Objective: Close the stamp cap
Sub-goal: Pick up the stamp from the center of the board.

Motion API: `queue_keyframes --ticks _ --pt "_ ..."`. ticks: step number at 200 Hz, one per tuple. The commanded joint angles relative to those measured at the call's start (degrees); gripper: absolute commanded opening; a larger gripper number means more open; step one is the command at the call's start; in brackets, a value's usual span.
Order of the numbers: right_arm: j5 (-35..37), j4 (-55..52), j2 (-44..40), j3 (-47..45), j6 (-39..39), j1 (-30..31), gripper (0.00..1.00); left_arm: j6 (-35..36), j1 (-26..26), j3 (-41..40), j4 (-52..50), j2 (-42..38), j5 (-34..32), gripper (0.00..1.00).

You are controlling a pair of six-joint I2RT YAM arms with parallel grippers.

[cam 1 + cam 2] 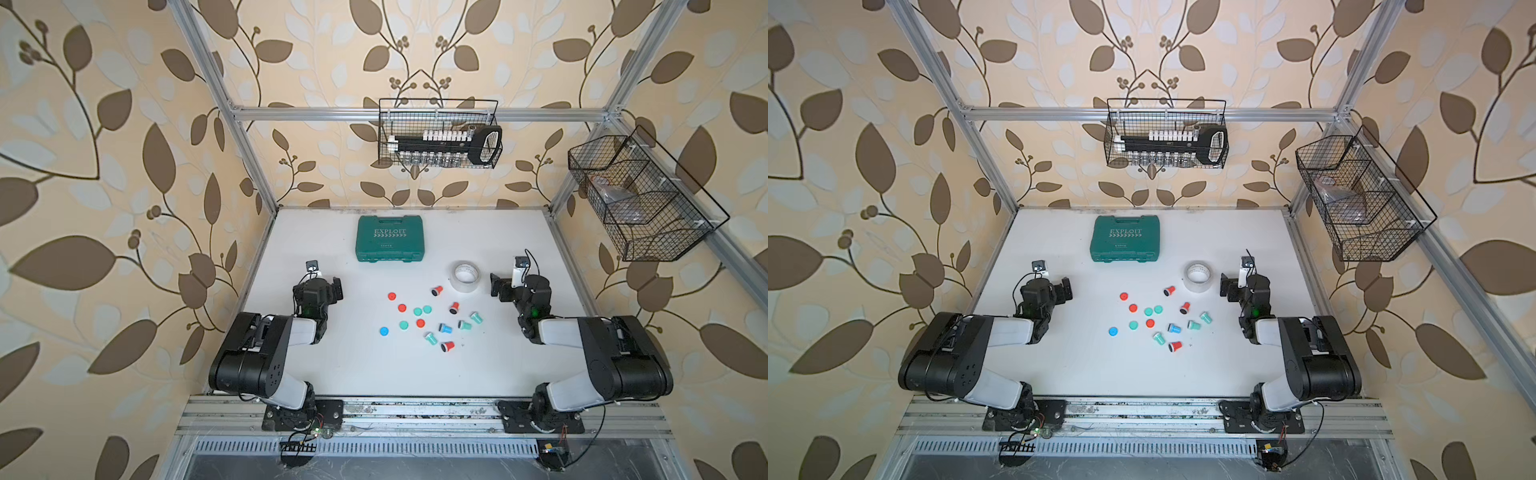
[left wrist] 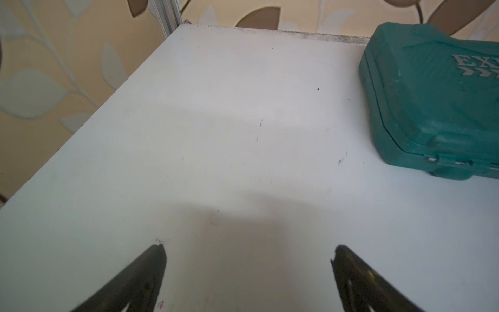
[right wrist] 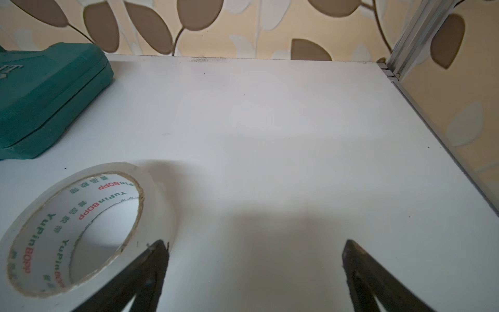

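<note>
Between the open, empty left fingers [image 2: 145, 278] and right fingers [image 3: 361, 270], uncapped stamps [image 1: 446, 328] and loose caps [image 1: 392, 296] litter the surface [image 1: 353, 374].

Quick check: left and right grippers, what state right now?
Left gripper: open, holding nothing.
Right gripper: open, holding nothing.

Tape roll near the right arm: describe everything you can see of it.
The tape roll is a ring of whitish, see-through tape on a cardboard core with red and green print inside. It lies flat on the white table, hole up and empty, nearer the robot than the green case and to its right. The open right gripper stands close beside it, apparently not touching.
</note>
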Motion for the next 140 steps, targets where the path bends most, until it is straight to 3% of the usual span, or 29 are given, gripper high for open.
queue_keyframes --ticks 1,140 --pt "0.52 0.98 0.14 0.81 -0.43 0.25 0.98 1.17 0.53 0.82 1.92 -0.57 0.19 0.99" --pt "-0.3 0.99 -0.16 0.7 -0.18 -0.27 0.98 1.06 0.54 0.7 1.97 -0.65 0.19 0.99"
